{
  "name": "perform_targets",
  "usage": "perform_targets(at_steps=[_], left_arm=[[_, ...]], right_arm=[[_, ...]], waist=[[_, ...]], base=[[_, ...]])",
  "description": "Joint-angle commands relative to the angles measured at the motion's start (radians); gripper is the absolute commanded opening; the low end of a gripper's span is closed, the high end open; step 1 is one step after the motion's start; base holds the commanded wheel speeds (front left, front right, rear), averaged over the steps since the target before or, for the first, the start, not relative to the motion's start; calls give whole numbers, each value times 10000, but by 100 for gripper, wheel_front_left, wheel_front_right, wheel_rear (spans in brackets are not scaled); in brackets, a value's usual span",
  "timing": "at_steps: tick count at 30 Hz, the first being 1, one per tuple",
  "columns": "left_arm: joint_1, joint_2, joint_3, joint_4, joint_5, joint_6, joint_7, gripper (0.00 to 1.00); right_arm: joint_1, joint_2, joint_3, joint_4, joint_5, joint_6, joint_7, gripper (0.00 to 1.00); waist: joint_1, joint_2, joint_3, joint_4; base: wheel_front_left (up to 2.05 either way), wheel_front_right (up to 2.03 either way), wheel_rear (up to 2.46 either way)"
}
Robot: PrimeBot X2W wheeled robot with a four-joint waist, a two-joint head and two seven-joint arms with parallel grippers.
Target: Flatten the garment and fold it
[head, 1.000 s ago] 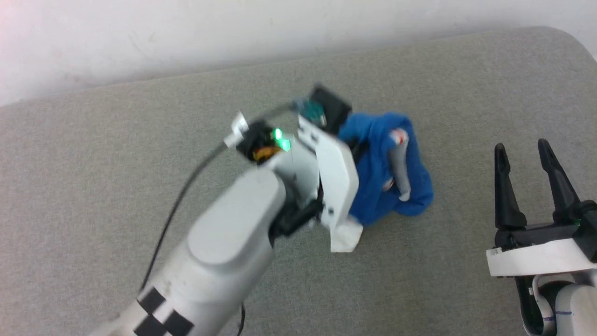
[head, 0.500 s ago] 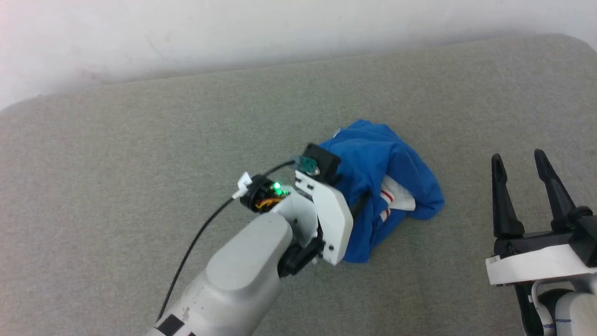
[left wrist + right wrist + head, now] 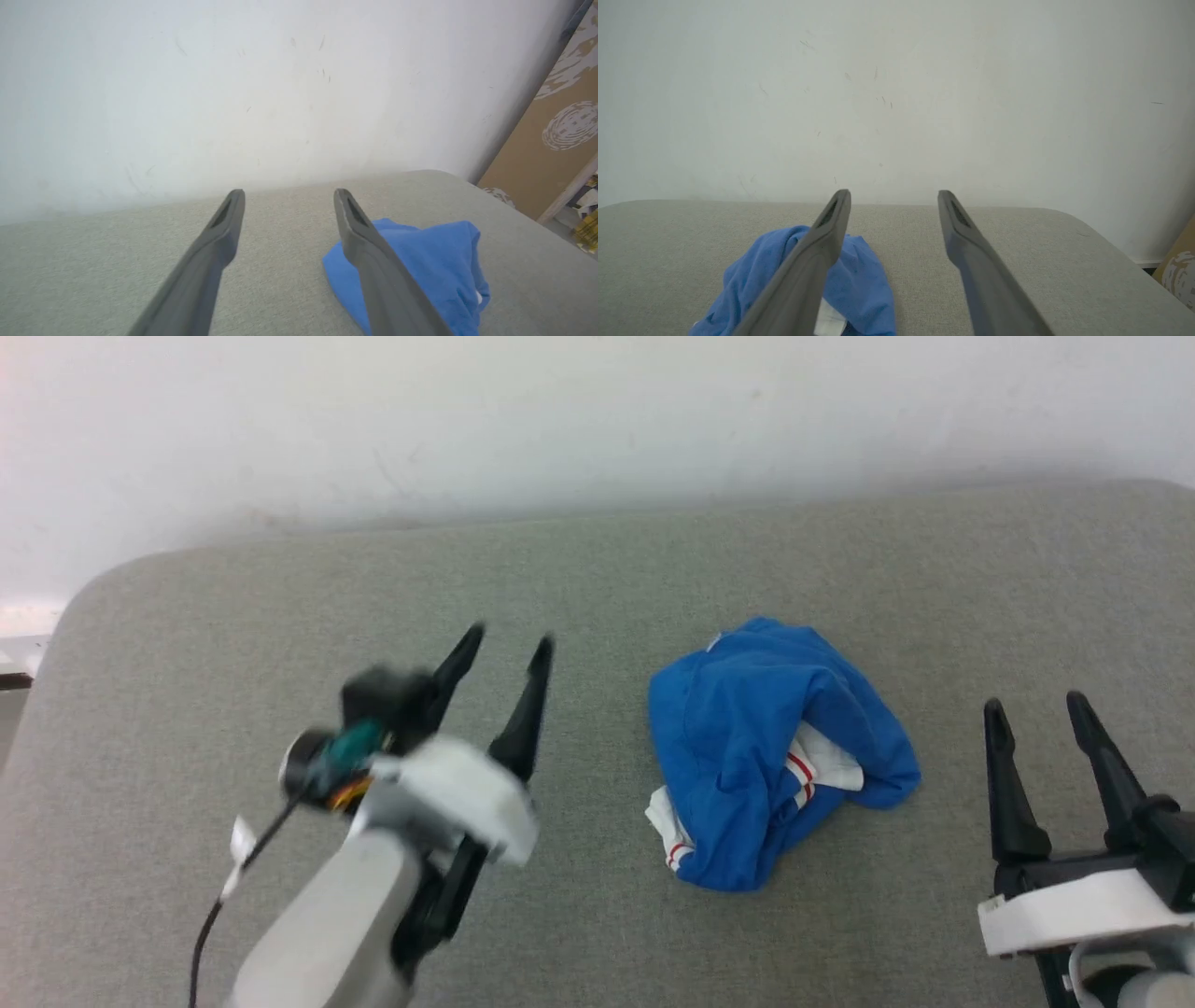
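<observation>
On the grey tabletop (image 3: 233, 607) the garment (image 3: 747, 737) sits as a crumpled blue heap, so flattening hasn't really started imo. Left gripper (image 3: 511, 637) and right gripper (image 3: 1034, 703) flank it, fingers spread wide, holding nothing. Next up: grab a hem or sleeve and spread it.
</observation>
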Motion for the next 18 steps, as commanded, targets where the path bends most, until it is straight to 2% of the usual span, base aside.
perform_targets(at_steps=[1, 5, 9, 12, 14, 15, 18], left_arm=[[761, 365, 135, -361, 253, 317, -398, 100], [2284, 907, 692, -1231, 517, 998, -1467, 100], [3714, 1041, 1317, -2027, 890, 1449, -1821, 100], [4497, 1208, 1658, -2674, 1916, 1567, -1846, 100], [5022, 1108, 1959, -3084, 2460, 1654, -1849, 100], [5022, 1108, 1959, -3084, 2460, 1654, -1849, 100], [5712, 730, 2436, -3464, 2792, 1699, -1850, 100]], right_arm=[[235, 26, -45, -2, 83, -9, 2, 100], [511, 26, -66, 38, 173, -9, -18, 100], [857, 26, -145, 77, 265, -9, -43, 100], [1125, 26, -112, 132, 310, -9, -50, 100], [1256, 26, -55, 189, 371, -9, -65, 100], [1256, 26, -55, 189, 371, -9, -65, 100], [1371, 26, -81, 358, 504, -9, -139, 100]], waist=[[0, 0, -226, 224], [0, 0, -350, 306], [0, 0, -404, 410], [0, 0, -341, 413], [0, 0, -292, 365], [0, 0, -292, 365], [0, 0, -247, 314]], base=[[0, 0, 0], [0, 0, 0], [0, 0, 0], [0, 0, 0], [0, 0, 0], [0, 0, 0], [0, 0, 0]])
